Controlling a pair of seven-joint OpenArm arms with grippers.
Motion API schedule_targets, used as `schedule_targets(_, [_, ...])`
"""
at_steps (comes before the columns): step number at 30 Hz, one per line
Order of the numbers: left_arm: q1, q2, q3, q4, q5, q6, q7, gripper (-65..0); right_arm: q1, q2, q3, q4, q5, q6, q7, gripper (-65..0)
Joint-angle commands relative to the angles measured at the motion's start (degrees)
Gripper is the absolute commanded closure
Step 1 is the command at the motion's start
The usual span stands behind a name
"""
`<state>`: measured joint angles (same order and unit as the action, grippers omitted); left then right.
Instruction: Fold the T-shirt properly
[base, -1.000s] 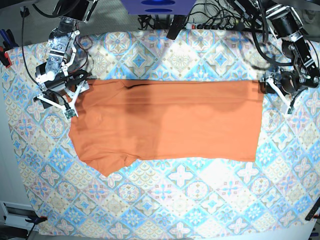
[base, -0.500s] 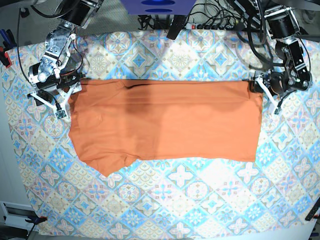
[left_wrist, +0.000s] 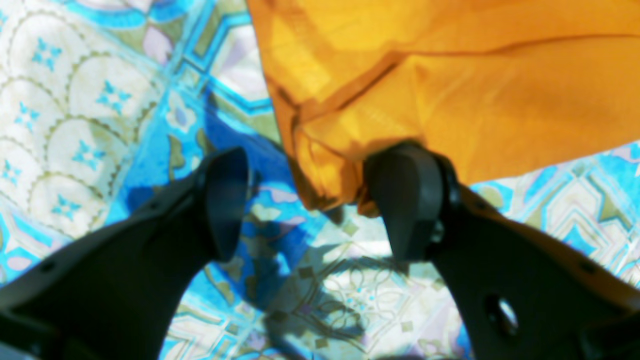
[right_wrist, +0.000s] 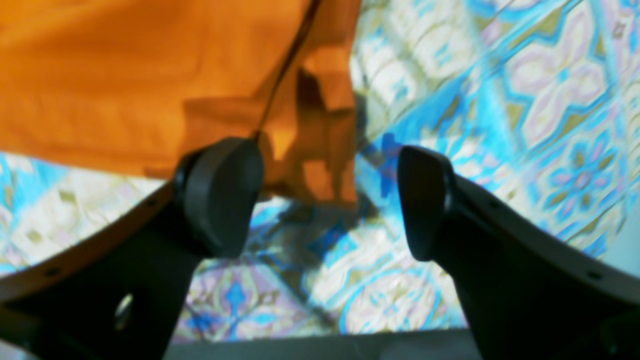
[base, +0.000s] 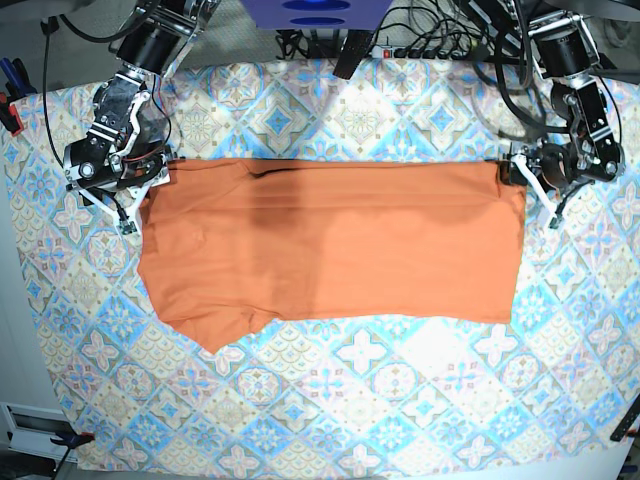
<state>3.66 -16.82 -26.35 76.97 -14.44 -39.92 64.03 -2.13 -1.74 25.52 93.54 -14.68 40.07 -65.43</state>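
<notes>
The orange T-shirt (base: 330, 250) lies flat on the tablecloth as a wide band, with one sleeve sticking out at its lower left. My left gripper (base: 528, 190) is at the shirt's upper right corner. In the left wrist view it (left_wrist: 315, 205) is open, the T-shirt (left_wrist: 450, 90) corner lies between its fingers, and the right fingertip (left_wrist: 405, 200) is above the cloth. My right gripper (base: 135, 205) is at the upper left corner. In the right wrist view it (right_wrist: 322, 200) is open with the T-shirt (right_wrist: 125, 75) corner in the gap.
The blue-and-pink patterned tablecloth (base: 400, 400) covers the table. Cables and a power strip (base: 430, 48) run along the back edge, beside a blue device (base: 315, 10). The table's left edge (base: 15, 330) lies close to the right arm.
Both arms have closed in on the shirt's upper corners. The right gripper moved down and inward; the left gripper shifted left to the cloth edge. The shirt has not moved.
</notes>
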Motion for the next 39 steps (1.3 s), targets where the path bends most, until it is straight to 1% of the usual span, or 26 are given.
schedule_targets(1, [-0.63,-0.90,-0.16,0.88,-0.46,-0.08,-0.43,-41.6,1.56,0.55,0.02,0.75,0.48,-0.07,0.51,-44.0])
schedule_targets(4, [-0.72,-0.90,-0.07,0.88,-0.46,-0.08,-0.51,-41.6,3.49,0.81,0.20,-1.10,2.15,-0.07,0.42,-44.0])
schedule_targets(8, [-0.72,-0.90,-0.07,0.88,-0.29,-0.08,-2.45,-41.5,6.22,0.99,3.54,-8.48,3.29,-0.07,0.77,-44.0])
schedule_targets(11, [-0.63,-0.90,-0.07,0.79,-0.20,-0.08,-2.97,-41.5,7.71,1.25,4.15,-12.61,4.17,-0.07,0.77,-44.0])
schedule_targets(12, [-0.63,-0.90,-0.07,0.79,-0.20,-0.08,-2.89,-41.5,8.07,1.78,4.15,-13.49,4.17,-0.07,0.77,-44.0])
schedule_targets(17, [-0.54,-0.90,0.02,0.61,-0.20,-0.08,-3.06,-41.5,8.07,2.13,4.15,-15.43,4.17,-0.07,0.95,-43.9])
schedule_targets(22, [-2.30,-0.90,1.87,-3.87,-0.29,-0.08,-3.24,-41.4,8.07,2.13,4.15,-15.87,4.26,-0.07,0.95,-43.7])
schedule_targets(23, [-2.74,-0.90,3.01,-4.93,-0.29,-0.08,-3.24,-40.4,8.07,2.13,4.06,-15.87,4.26,-0.07,0.95,-43.7])
schedule_targets(27, [-3.35,-0.98,8.02,-7.04,-0.55,-0.08,-4.38,-32.3,8.07,2.13,3.62,-15.87,4.26,-0.07,0.95,-43.6])
schedule_targets(30, [-3.18,-0.98,10.74,-7.21,-0.29,-0.08,-6.05,-28.9,7.80,2.13,3.62,-15.87,4.26,-0.07,0.95,-42.8])
schedule_targets(32, [-3.09,-0.98,11.80,-7.21,-0.29,-0.08,-6.05,-27.3,7.71,2.13,3.62,-15.87,4.26,-0.07,0.86,-37.7])
schedule_targets(36, [-3.00,-0.98,13.82,-7.21,-0.20,-0.08,-5.96,-22.0,7.71,2.13,3.62,-15.87,4.08,-0.07,0.51,-21.8])
schedule_targets(38, [-2.91,-1.33,14.96,-7.21,-0.20,-0.08,-5.96,-18.2,7.71,2.13,3.62,-15.87,4.08,-0.07,0.42,-13.9])
schedule_targets(39, [-2.91,-1.60,15.58,-7.21,-0.20,-0.08,-5.96,-16.6,7.63,2.13,3.62,-15.87,4.00,-0.07,0.42,-11.3])
